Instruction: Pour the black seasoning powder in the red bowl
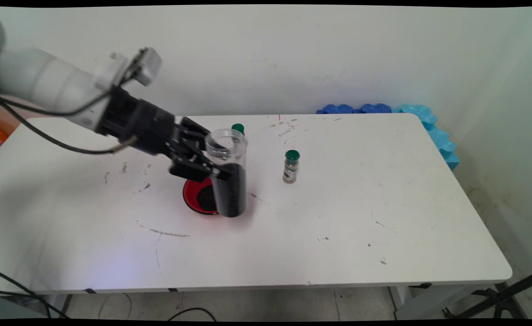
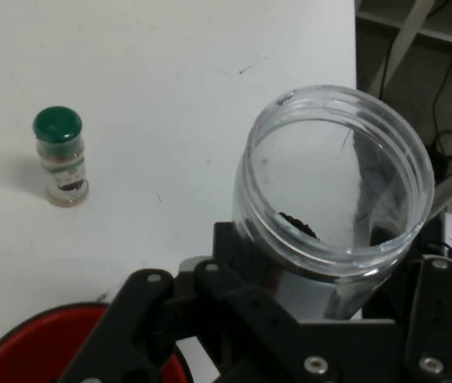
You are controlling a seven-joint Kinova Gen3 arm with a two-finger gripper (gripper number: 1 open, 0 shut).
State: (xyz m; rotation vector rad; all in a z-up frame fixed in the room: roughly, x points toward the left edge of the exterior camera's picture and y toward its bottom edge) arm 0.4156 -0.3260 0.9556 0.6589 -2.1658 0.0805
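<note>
My gripper [image 1: 218,170] is shut on a tall clear jar [image 1: 228,176] that holds dark grounds in its lower half. The jar is upright, open at the top, and held over the right rim of a red bowl [image 1: 193,195] that has dark grounds in it. From the hand view the jar's open mouth [image 2: 337,187] fills the middle, with the red bowl [image 2: 34,347] at the lower left. A small spice bottle with a green cap [image 1: 291,166] stands to the right of the jar; it shows in the hand view as the spice bottle [image 2: 61,156].
A second green-capped bottle [image 1: 237,129] peeks out behind the jar's top. Blue foam pieces [image 1: 428,124] lie along the table's far right corner. The white table [image 1: 383,203] carries dark scuffs and specks.
</note>
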